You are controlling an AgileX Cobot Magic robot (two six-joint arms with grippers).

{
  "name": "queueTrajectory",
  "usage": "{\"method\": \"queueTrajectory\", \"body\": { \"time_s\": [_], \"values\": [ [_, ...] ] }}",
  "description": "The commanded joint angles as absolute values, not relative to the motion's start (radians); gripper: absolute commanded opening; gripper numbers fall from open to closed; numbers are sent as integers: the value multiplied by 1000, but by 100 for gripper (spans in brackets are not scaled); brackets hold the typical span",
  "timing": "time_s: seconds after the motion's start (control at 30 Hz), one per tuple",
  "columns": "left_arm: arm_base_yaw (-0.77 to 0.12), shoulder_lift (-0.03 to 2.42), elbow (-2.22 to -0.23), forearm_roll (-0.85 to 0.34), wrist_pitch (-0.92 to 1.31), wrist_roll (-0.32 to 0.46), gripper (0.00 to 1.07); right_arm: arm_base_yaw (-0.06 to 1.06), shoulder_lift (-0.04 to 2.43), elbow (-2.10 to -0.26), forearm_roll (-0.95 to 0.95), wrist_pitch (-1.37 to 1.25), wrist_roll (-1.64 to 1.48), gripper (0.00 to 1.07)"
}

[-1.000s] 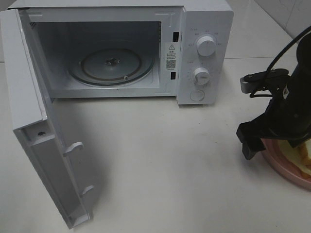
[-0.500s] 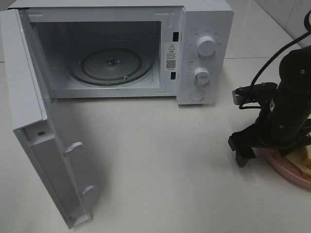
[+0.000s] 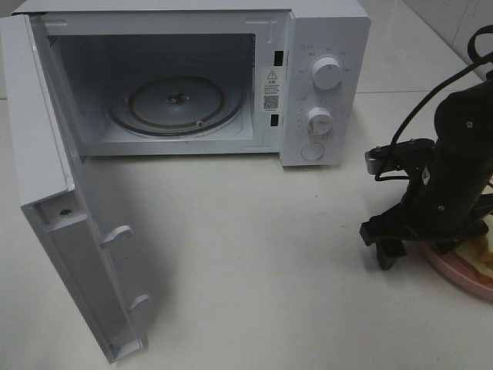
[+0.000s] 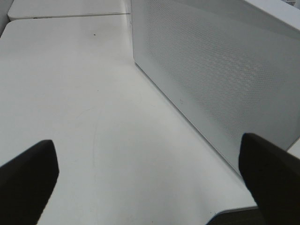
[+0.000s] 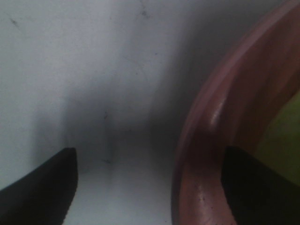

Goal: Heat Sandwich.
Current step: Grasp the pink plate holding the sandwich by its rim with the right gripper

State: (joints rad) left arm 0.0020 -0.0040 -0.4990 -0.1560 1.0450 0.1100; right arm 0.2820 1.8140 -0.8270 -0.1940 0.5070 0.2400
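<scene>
Right gripper (image 5: 150, 187): jaws apart, nothing clamped. They straddle the rim of the pink plate (image 5: 206, 140). One fingertip (image 5: 40, 183) is over the table (image 5: 93, 70) outside the plate, the other is inside the plate. Table surface shows between the outer fingertip and the rim. Whether the inner fingertip touches the plate cannot be told, because the view is blurred.

Sandwich (image 3: 486, 253): lies on the pink plate at the right edge of the high view, toward the front of the table. Only a sliver shows, pale bread with a tan edge. The rest is cut off by the frame or hidden behind the right arm (image 3: 454, 169). It is on the side of the gripper away from the microwave (image 3: 331, 23). The gripper is low at the plate's left rim and the sandwich is further right on the same plate, near the inner finger. Contact between the two cannot be told. The right wrist view shows a yellow-green patch inside the plate beside the inner fingertip, too blurred to name.

Microwave: at the back of the table, door (image 3: 46, 139) swung open to the left, glass turntable (image 3: 176, 104) visible inside. Well apart from plate and sandwich.

Left gripper (image 4: 150, 183): jaws wide apart, holding nothing. It is above the table, beside a white perforated panel (image 4: 225, 84), and does not appear in the high view.
</scene>
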Motion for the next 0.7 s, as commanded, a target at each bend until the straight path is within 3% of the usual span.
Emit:
{"method": "queueTrajectory", "body": {
  "time_s": [0.03,0.1,0.13,0.17,0.2,0.23,0.27,0.7],
  "values": [
    [-3,-27,-496,-153,1039,104,101,280,1817,-832,-205,516,260,63],
    [-3,-27,-496,-153,1039,104,101,280,1817,-832,-224,523,275,42],
    [-3,-27,-496,-153,1039,104,101,280,1817,-832,-224,523,275,42],
    [-3,-27,-496,-153,1039,104,101,280,1817,-832,-232,528,275,33],
    [-3,-27,-496,-153,1039,104,101,280,1817,-832,-240,533,275,24],
    [-3,-27,-496,-153,1039,104,101,280,1817,-832,-256,538,283,7],
    [-3,-27,-496,-153,1039,104,101,280,1817,-832,-257,538,288,0],
    [-3,-27,-496,-153,1039,104,101,281,1817,-832,-296,568,317,0]
  ]
}}
